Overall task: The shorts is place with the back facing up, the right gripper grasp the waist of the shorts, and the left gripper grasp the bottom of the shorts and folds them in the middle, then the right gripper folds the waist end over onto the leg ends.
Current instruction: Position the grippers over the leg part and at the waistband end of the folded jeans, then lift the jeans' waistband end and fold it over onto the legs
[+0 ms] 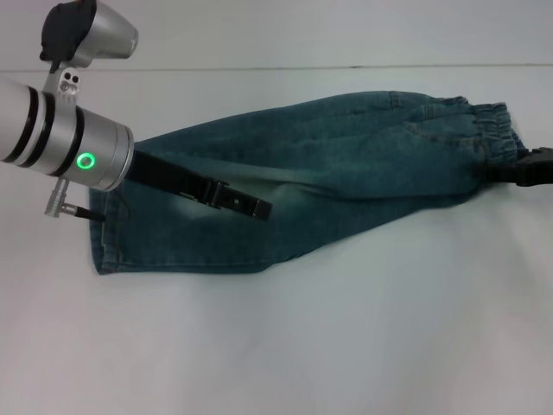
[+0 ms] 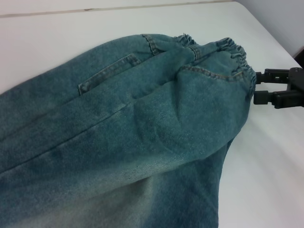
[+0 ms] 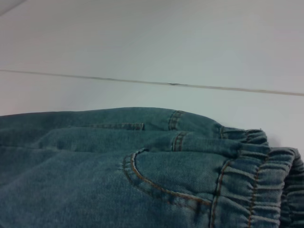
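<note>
The faded blue denim shorts [image 1: 328, 173] lie folded lengthwise on the white table, back pocket [image 2: 109, 71] facing up. The ruffled elastic waist [image 1: 491, 130] points right and the bottom of the shorts, the flat leg ends [image 1: 102, 251], points left. My right gripper [image 1: 518, 169] is at the waist's outer edge; in the left wrist view that same right gripper [image 2: 256, 87] appears open at the waist [image 2: 230, 54]. My left gripper [image 1: 251, 206] hovers just over the mid-leg fabric and holds nothing I can see. The right wrist view shows the waist [image 3: 256, 180] and a pocket seam [image 3: 156, 183] close up.
The white table [image 1: 346, 346] extends in front of the shorts, and a seam behind them joins it to more white tabletop. My left arm's silver segment with the green light ring [image 1: 86, 161] hangs over the leg-end side.
</note>
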Robot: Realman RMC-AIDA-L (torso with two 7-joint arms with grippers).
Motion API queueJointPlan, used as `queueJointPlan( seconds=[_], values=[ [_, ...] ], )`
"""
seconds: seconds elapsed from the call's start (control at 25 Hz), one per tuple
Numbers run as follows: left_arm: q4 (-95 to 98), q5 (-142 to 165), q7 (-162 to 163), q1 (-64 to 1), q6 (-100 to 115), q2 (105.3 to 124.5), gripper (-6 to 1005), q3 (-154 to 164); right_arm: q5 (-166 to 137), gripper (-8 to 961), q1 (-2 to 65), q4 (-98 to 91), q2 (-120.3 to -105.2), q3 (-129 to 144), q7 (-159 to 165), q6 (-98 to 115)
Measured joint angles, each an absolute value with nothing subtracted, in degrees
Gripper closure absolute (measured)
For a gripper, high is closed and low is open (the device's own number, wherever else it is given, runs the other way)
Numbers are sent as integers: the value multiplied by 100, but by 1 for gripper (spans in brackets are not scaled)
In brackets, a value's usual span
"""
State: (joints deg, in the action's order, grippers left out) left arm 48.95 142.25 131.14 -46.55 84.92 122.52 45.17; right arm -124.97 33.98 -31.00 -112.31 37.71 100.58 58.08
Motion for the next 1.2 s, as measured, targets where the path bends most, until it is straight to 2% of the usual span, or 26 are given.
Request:
queueJointPlan(
  seconds=[1.2],
  values=[
    [4896, 14218, 13114, -4647, 8640, 12252, 61, 4518, -12499, 123, 3393, -3032, -11234, 3781, 10057, 6030]
  ],
)
